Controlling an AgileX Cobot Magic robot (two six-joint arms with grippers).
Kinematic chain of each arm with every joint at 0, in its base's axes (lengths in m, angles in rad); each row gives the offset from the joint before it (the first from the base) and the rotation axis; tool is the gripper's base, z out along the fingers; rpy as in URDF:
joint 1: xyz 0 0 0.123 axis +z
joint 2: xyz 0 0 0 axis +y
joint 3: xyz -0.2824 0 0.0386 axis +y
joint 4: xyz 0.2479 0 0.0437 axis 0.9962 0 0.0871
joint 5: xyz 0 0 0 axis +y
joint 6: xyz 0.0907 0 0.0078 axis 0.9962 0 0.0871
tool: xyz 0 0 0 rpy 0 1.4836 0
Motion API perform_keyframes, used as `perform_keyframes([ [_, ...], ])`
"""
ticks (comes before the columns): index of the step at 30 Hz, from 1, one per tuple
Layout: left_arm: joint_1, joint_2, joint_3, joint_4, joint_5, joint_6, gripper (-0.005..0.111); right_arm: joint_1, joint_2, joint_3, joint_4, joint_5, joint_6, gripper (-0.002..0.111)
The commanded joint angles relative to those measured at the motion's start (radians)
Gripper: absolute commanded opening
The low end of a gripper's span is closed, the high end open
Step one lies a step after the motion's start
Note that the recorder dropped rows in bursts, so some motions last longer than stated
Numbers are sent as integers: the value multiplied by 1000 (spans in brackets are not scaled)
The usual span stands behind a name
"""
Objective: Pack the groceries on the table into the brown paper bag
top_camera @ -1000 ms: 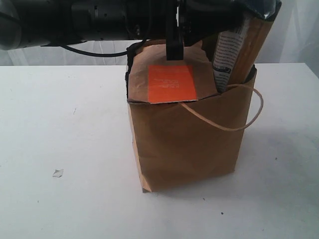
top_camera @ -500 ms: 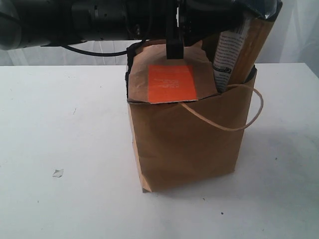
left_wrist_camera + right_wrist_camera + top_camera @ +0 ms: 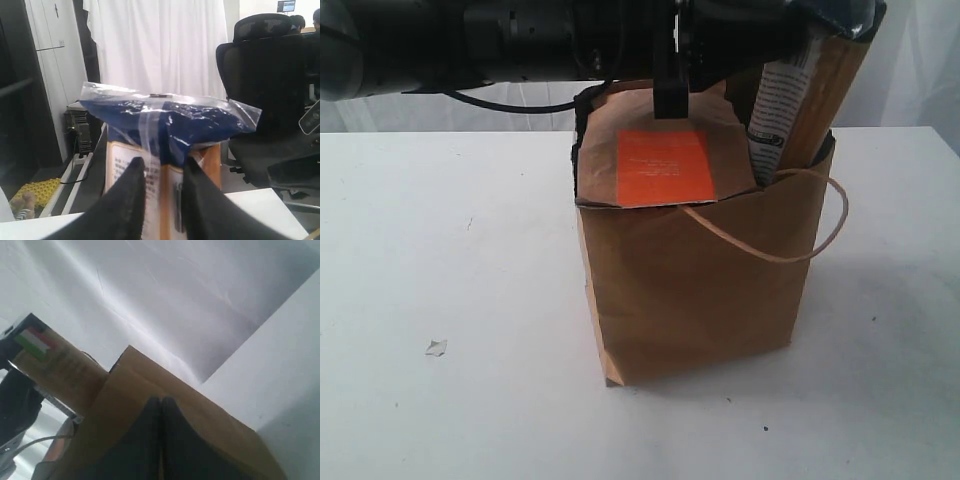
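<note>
The brown paper bag (image 3: 690,290) stands upright in the middle of the table (image 3: 440,250). A brown orange-labelled pouch (image 3: 665,165) sticks out of its top, and a black part of my left gripper's body hangs in front of the pouch's upper edge. The long pasta packet (image 3: 775,110) leans out of the bag's right corner. My left gripper (image 3: 164,162) is shut on that packet (image 3: 170,120), one finger on each side of it. My right gripper (image 3: 161,401) is shut, its tips clear of the bag. The other groceries are out of view.
A dark arm (image 3: 520,40) spans the top of the exterior view above the bag. One twine handle (image 3: 825,225) loops out over the bag's front right. A small paper scrap (image 3: 436,347) lies on the table at the left.
</note>
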Motion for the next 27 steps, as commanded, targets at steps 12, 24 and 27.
perform_keyframes([
  [12, 3, -37, 4, -24, 18, -7, 29, 58, 511, -643, -37, 396, -367, 41],
  [24, 30, -66, 4, -24, -1, -5, 29, 56, 1009, -844, -159, 409, -329, 56],
  [27, 41, -66, 4, -24, -1, -6, 29, 56, 1057, -863, -147, 409, -363, 55],
])
